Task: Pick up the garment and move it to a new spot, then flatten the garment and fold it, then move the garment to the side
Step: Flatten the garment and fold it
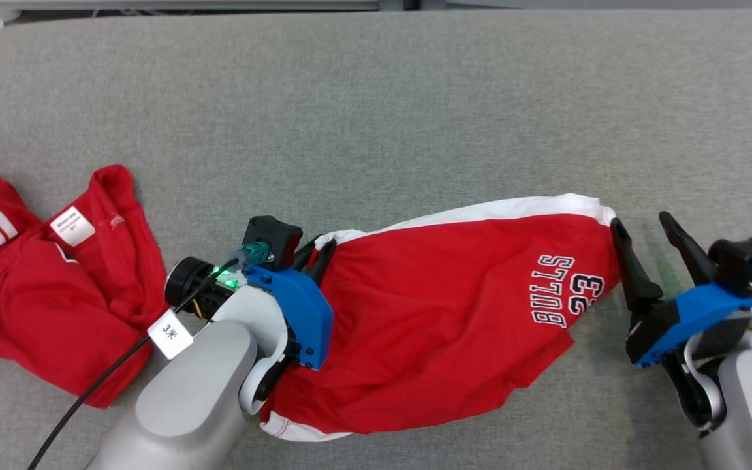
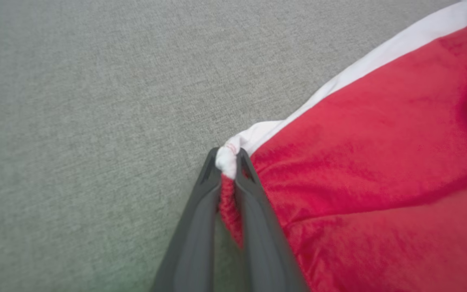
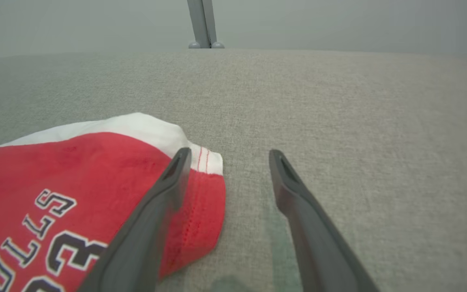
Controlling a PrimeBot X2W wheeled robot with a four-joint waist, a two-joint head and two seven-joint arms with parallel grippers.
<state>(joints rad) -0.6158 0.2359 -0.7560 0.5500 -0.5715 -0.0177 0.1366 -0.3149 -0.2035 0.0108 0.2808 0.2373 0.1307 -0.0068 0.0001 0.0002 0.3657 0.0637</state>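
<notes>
Garment (image 1: 441, 313) print: BULLS 23; cable tag (image 1: 170, 333): 3米.

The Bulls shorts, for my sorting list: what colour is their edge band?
White band on the red shorts; best in the head view.

Head view looks steeply down from behind left gripper (image 1: 322, 253) and right gripper (image 1: 640, 220). Each wrist view looks close along its fingers (image 2: 195, 227). All share the garment (image 1: 454, 307).
</notes>
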